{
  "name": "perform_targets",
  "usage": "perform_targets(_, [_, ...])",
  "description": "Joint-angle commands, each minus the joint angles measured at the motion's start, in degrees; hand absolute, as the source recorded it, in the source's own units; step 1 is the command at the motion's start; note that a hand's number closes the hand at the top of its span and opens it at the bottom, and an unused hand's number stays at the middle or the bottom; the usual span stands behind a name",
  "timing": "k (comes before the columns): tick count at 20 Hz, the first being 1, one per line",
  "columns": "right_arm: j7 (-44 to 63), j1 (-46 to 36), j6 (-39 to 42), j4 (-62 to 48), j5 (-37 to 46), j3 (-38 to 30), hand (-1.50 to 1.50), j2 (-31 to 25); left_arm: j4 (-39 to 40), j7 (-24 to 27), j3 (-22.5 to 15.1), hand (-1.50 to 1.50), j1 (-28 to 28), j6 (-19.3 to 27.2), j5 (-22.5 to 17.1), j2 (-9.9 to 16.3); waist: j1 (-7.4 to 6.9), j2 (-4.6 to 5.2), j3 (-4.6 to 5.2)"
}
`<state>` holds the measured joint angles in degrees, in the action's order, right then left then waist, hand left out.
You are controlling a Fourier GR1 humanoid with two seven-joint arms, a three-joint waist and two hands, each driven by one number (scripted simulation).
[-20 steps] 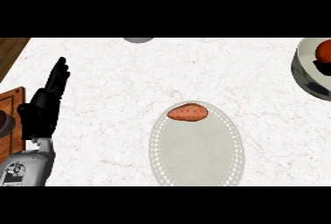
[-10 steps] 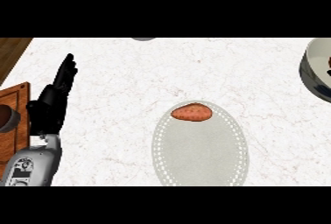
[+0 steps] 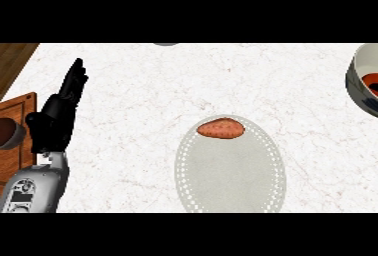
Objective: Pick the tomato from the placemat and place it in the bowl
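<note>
Left hand (image 3: 57, 116) resting, far left of the placemat (image 3: 230, 180)
Fingers straight, pointing up-counter, holding nothing — the sweet potato (image 3: 221, 128) sits untouched on the placemat's top edge.

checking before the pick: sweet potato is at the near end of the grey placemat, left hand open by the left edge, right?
Not quite. In the head view the sweet potato lies at the far end of the placemat, not the near end. The left hand is open by the left edge.
</note>
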<state>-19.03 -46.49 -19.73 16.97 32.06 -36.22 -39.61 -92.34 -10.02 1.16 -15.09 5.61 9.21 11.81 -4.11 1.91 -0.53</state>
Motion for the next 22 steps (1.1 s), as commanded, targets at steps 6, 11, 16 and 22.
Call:
perform_targets(6, [-7.84,-0.48,5.62,-3.53,-7.50,-7.29,-1.50,-4.66,1.43,0.10,0.94,0.00,-0.73,0.49,0.29,-0.02,1.24,-0.40,0.17])
perform_targets(11, [-10.98,3.71,13.08,-5.45,-11.94,-11.20,-1.50,-8.67,-0.06,0.54,1.93,0.00,1.54,-0.91,-0.89,1.07,1.83,-0.83,0.19])
perform_targets(16, [-15.75,8.17,23.66,-6.11,-16.04,-13.90,-1.50,-11.31,1.76,1.83,1.43,0.00,2.18,0.82,0.79,-0.29,2.90,-1.16,0.24])
perform_targets(22, [-21.22,15.36,31.06,-5.07,-17.78,-12.54,-1.50,-10.12,-0.97,-0.62,1.77,0.00,2.52,0.63,0.93,-0.22,3.46,-1.60,0.36])
